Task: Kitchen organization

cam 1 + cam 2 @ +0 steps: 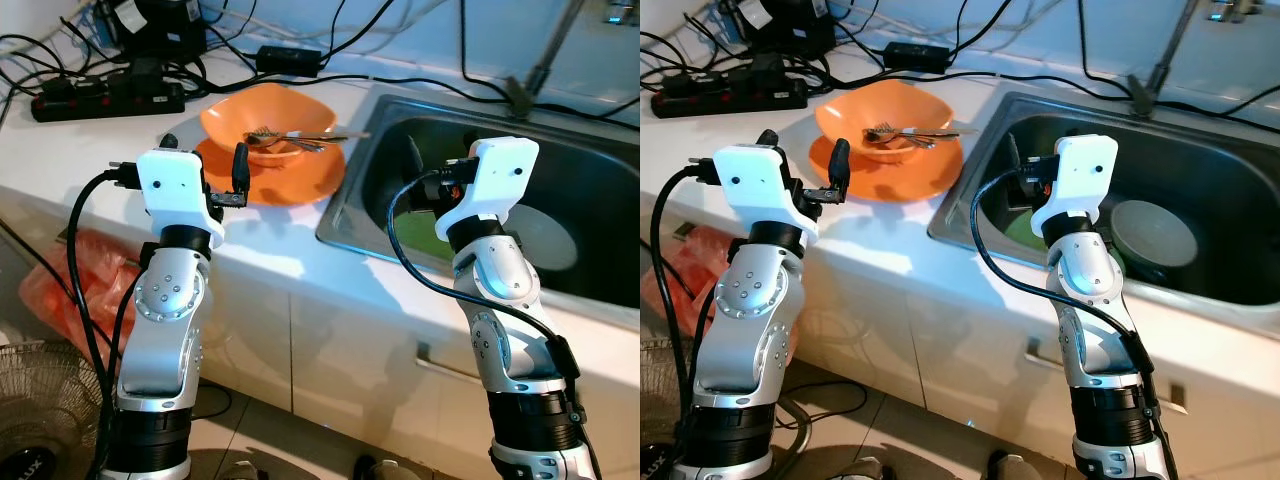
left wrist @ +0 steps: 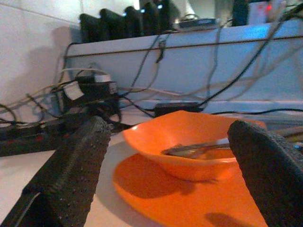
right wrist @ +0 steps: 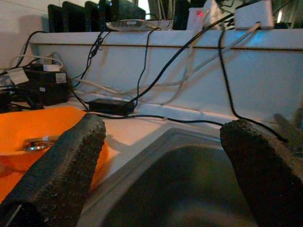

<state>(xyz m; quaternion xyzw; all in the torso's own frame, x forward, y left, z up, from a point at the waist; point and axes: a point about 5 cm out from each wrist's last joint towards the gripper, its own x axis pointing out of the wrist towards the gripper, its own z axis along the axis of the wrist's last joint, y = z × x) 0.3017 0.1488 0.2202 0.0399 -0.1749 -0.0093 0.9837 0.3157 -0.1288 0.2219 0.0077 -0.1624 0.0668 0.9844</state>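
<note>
An orange bowl (image 1: 268, 115) holding a fork and spoon (image 1: 300, 137) sits on an orange plate (image 1: 300, 180) on the white counter, just left of the steel sink (image 1: 400, 110). Inside the sink lie a round grey dish (image 1: 1153, 232) and something green (image 1: 1018, 228). My left gripper (image 2: 171, 125) hovers open at the plate's near-left edge, pointing at the bowl with nothing between its fingers (image 1: 240, 165). My right gripper (image 3: 165, 123) is open over the sink's near-left corner, also holding nothing.
A black power strip (image 1: 105, 100), an adapter (image 1: 288, 57) and many cables crowd the back of the counter. The faucet base (image 1: 520, 95) stands behind the sink. On the floor to the left are a red plastic bag (image 1: 80, 280) and a fan (image 1: 30, 400).
</note>
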